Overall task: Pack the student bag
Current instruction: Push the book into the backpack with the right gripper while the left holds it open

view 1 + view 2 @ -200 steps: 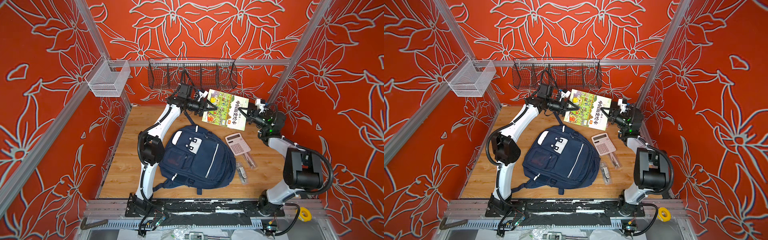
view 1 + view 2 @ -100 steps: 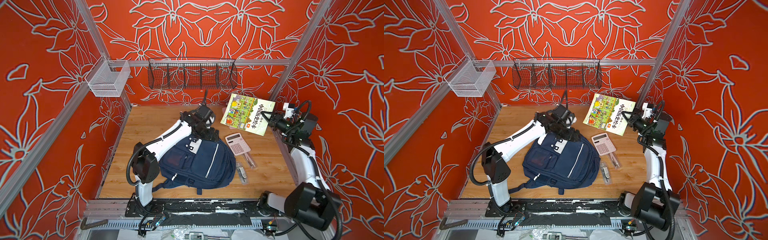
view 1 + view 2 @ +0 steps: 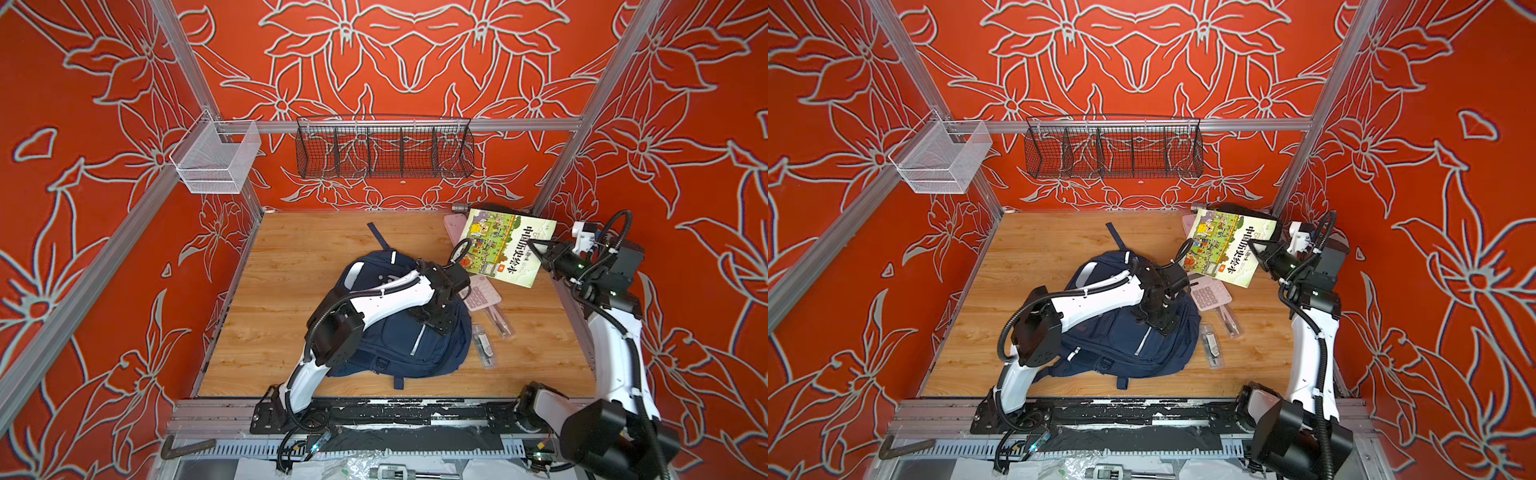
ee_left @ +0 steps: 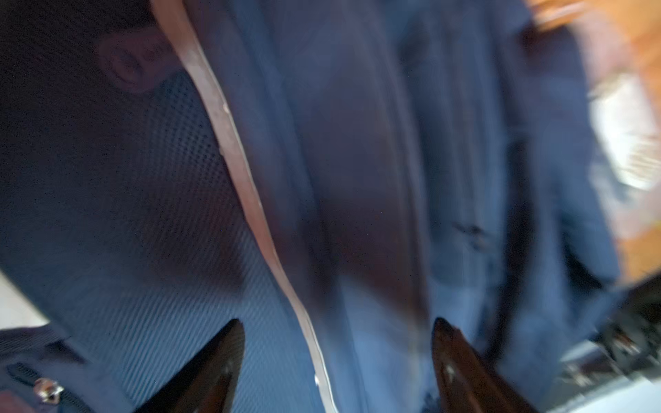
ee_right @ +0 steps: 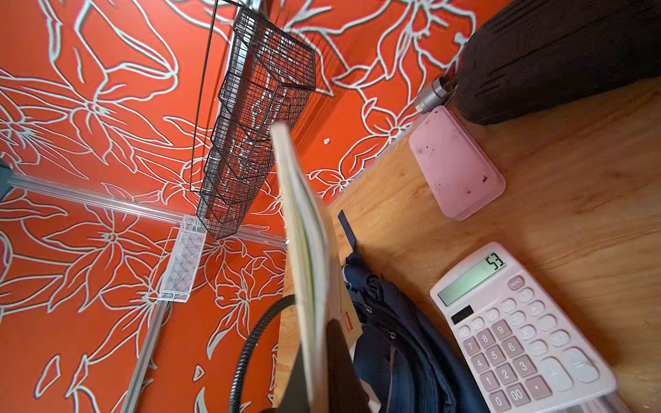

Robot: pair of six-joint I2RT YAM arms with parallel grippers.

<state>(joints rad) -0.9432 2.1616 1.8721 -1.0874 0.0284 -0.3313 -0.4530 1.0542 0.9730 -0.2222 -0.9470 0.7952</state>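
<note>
Half hidden beneath left arm (image 3: pixel 386 297): student bag (image 3: pixel 395 347), long axis left-right in frame, top rightward. Left claw (image 4: pixel 336 321) spread over blurred fabric; right claw (image 3: pixel 537 254) clenched on book (image 3: pixel 500 249).

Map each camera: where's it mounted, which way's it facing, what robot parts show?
Top views: high over the front edge, looking down at the table and student bag; left arm and right arm show.
Left wrist: on the left arm, close over blurred bag fabric; the open left claw's fingertips show.
Right wrist: on the right arm, looking along the picture book clamped in the right claw, toward the wire basket; calculator, pink case on the table.
Shared: right wrist and both top views show book, calculator, basket.
</note>
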